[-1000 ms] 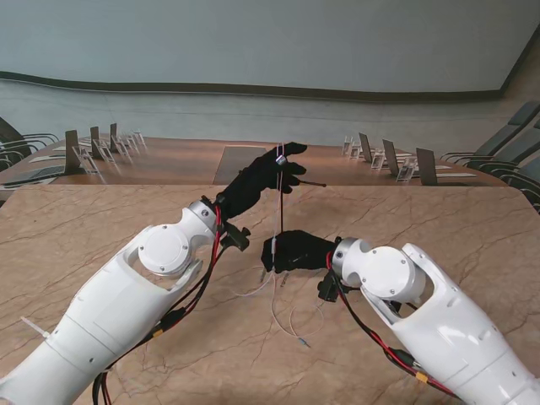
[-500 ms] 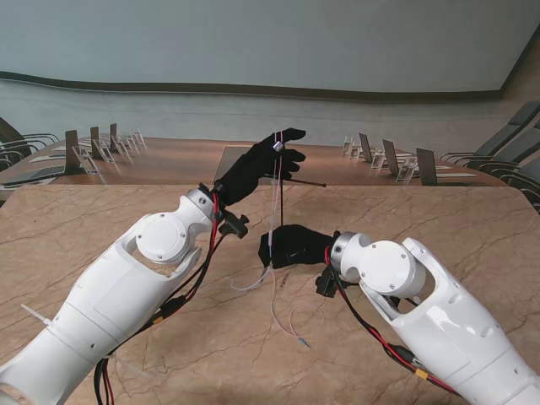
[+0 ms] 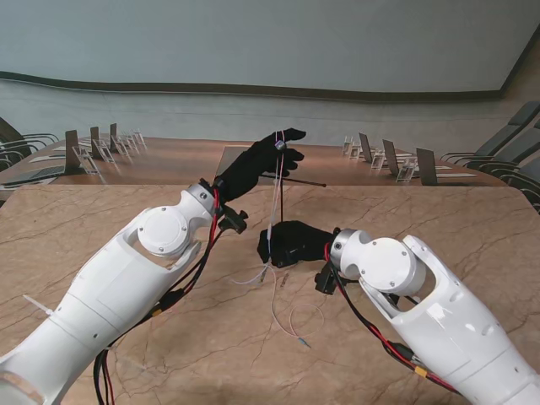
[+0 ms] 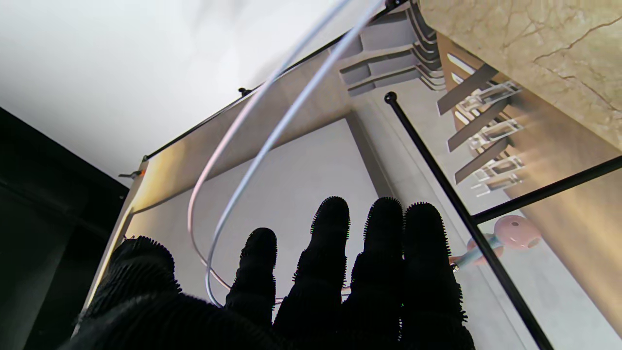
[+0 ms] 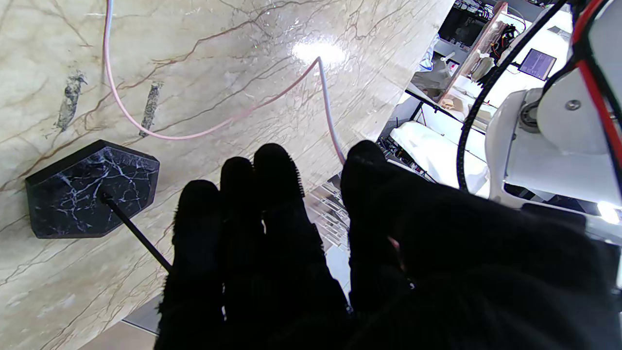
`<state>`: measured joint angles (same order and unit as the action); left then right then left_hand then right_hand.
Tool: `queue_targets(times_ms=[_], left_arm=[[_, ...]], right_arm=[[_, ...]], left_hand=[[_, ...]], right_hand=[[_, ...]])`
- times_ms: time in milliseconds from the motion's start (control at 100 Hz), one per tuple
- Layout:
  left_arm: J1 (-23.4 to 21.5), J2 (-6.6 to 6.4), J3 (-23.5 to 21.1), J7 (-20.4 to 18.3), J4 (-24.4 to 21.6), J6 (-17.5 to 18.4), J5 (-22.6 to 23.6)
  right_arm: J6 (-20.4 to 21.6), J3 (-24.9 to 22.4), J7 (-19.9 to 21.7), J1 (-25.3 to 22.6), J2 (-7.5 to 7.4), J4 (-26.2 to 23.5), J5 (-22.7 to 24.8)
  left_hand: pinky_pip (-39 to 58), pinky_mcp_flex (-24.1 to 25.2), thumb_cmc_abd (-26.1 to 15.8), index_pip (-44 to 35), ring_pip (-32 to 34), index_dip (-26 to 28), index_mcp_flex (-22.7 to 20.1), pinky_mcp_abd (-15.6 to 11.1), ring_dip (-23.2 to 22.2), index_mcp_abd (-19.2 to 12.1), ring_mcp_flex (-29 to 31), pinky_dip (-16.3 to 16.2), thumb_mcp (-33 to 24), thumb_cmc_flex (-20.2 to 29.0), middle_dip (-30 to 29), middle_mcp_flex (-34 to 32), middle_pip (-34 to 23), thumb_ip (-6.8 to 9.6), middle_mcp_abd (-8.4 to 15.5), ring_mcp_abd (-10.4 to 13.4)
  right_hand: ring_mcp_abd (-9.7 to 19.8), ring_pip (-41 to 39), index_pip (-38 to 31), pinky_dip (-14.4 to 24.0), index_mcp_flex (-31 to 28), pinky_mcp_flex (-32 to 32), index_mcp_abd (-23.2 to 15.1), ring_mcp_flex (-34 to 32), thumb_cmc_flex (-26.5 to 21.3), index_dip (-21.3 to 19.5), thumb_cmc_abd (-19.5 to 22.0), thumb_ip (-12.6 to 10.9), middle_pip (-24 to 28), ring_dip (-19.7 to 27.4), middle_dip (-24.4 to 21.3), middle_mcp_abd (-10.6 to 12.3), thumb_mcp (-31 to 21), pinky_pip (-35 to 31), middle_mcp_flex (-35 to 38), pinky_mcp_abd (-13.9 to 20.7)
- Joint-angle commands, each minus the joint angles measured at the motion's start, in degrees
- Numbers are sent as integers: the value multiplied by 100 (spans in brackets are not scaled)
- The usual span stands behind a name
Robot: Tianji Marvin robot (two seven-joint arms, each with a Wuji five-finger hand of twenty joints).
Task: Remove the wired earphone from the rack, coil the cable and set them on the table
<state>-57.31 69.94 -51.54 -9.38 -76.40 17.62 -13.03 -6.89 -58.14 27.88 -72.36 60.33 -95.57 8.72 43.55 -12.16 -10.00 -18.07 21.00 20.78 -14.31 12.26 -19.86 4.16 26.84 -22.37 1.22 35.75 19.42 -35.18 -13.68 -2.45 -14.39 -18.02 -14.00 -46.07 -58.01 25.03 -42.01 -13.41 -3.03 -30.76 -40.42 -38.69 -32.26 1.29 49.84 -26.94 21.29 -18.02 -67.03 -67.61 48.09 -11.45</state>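
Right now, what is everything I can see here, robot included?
Wired earphone cable: one, white-pink, running from the raised left hand down to loose loops on the table.
Earbud: one, pinkish, beside the rack's rod.
Rack: one, black marbled base with thin black rods, mid-table.
Table: one, beige marble.
Chairs: several, dark, far behind.
Left hand: black glove, raised, cable looped at its fingers.
Right hand: black glove, low by the rack, on the cable.

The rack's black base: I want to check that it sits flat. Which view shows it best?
The right wrist view: the rack's base lies unobstructed on the marble table. In the stand view the right hand hides it; the left wrist view shows only the rods.
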Motion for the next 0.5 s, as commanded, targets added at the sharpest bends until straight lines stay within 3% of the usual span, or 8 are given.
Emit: queue_targets(times_ms=[0, 490], left_arm=[[48, 71, 37, 4, 94, -21, 7], [297, 140, 101, 28, 338, 85, -45]], right_arm=[[-23, 0, -13, -3, 30, -22, -3], [-24, 19, -30, 123, 52, 100, -52]], left_hand=[[-68, 83, -222, -69, -58, 17, -95, -251, 65, -158, -87, 77, 134, 43, -90, -126, 15, -77, 68, 146], [-113, 197, -179, -79, -124, 25, -186, -344, 60, -142, -125, 86, 118, 80, -78, -192, 69, -75, 81, 219]], right_hand=[[15, -146, -1085, -64, -761, -22, -91, -195, -106, -249, 85, -271, 150, -76, 14, -394, -213, -227, 95, 32], [10, -149, -1075, -72, -785, -29, -74, -209, -104, -244, 53, -271, 149, -76, 12, -412, -237, -233, 115, 28]])
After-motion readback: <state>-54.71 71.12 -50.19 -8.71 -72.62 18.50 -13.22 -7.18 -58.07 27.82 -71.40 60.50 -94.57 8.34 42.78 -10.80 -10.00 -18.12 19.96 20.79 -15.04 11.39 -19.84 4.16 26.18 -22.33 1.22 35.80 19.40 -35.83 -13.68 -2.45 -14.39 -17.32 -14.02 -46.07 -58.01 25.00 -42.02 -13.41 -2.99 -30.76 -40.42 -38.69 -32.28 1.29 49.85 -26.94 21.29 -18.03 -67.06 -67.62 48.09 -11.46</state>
